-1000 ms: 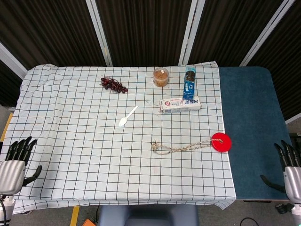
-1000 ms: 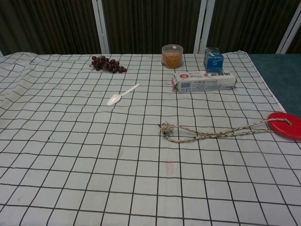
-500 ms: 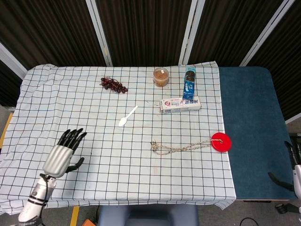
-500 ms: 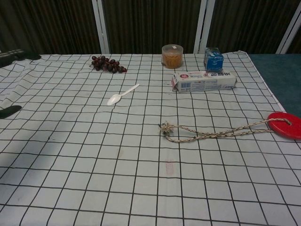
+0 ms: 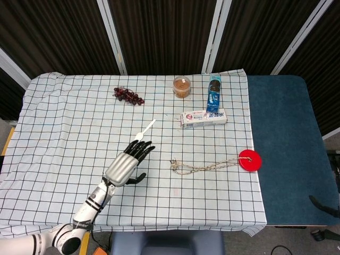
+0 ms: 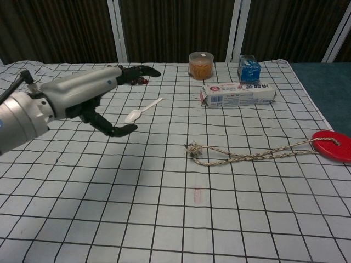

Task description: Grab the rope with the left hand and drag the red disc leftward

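The red disc lies flat at the right edge of the checked cloth, also at the right edge of the chest view as the disc. A tan rope runs left from it to a knotted end. My left hand hovers over the cloth just left of that end, apart from it, fingers spread and holding nothing. In the chest view the left hand reaches in from the left. Of my right hand only a dark thumb shows at the lower right edge.
A white spoon lies just beyond my left fingertips. Further back are grapes, a small jar, a blue packet and a toothpaste box. A blue mat covers the table right of the cloth.
My left arm has swept from the table's left front edge rightward over the cloth toward the rope's knotted end. My right hand has slid further out of the frame. Rope and disc are unmoved.
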`<state>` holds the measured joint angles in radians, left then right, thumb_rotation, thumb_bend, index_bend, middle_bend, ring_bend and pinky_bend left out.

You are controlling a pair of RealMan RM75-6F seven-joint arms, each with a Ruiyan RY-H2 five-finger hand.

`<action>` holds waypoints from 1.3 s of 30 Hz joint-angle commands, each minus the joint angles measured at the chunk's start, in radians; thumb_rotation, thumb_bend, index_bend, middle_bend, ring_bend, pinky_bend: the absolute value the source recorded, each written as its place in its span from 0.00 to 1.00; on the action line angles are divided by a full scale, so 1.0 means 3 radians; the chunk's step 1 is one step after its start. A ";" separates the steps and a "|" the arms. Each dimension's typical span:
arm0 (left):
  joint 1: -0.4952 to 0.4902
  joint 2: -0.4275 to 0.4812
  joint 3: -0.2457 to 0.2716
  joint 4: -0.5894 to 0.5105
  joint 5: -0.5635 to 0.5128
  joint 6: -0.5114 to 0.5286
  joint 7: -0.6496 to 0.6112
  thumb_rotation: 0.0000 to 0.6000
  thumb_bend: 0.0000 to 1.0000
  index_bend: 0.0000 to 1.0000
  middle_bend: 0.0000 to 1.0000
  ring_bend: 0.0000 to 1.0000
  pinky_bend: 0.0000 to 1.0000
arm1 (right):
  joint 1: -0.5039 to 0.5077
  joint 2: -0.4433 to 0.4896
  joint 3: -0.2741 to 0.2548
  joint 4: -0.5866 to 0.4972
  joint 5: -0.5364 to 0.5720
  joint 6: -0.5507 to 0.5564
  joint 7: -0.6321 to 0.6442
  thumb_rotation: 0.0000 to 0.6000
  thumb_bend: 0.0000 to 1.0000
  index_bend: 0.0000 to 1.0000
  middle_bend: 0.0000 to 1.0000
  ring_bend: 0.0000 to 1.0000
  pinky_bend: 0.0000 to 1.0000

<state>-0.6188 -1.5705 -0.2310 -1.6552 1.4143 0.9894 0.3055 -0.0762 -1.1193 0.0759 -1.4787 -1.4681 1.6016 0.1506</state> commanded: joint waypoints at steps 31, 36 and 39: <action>-0.1082 -0.1118 -0.0183 0.1225 -0.1235 -0.0662 0.0313 1.00 0.36 0.14 0.00 0.00 0.03 | -0.0038 -0.0028 0.0050 0.0214 0.0118 -0.0066 0.0254 1.00 0.27 0.00 0.00 0.00 0.00; -0.1186 -0.1236 -0.0203 0.1401 -0.1288 -0.0713 0.0277 1.00 0.36 0.18 0.00 0.00 0.03 | -0.0015 -0.0047 0.0057 0.0205 0.0114 -0.0096 0.0253 1.00 0.27 0.00 0.00 0.00 0.00; -0.1247 -0.1291 -0.0215 0.1511 -0.1324 -0.0750 0.0271 1.00 0.36 0.20 0.00 0.00 0.03 | -0.0016 -0.0047 0.0063 0.0209 0.0125 -0.0099 0.0252 1.00 0.27 0.00 0.00 0.00 0.00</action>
<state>-0.9837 -1.9493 -0.2929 -1.2140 1.0233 0.7711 0.3884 -0.0808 -1.1333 0.0944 -1.4164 -1.4309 1.5719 0.2262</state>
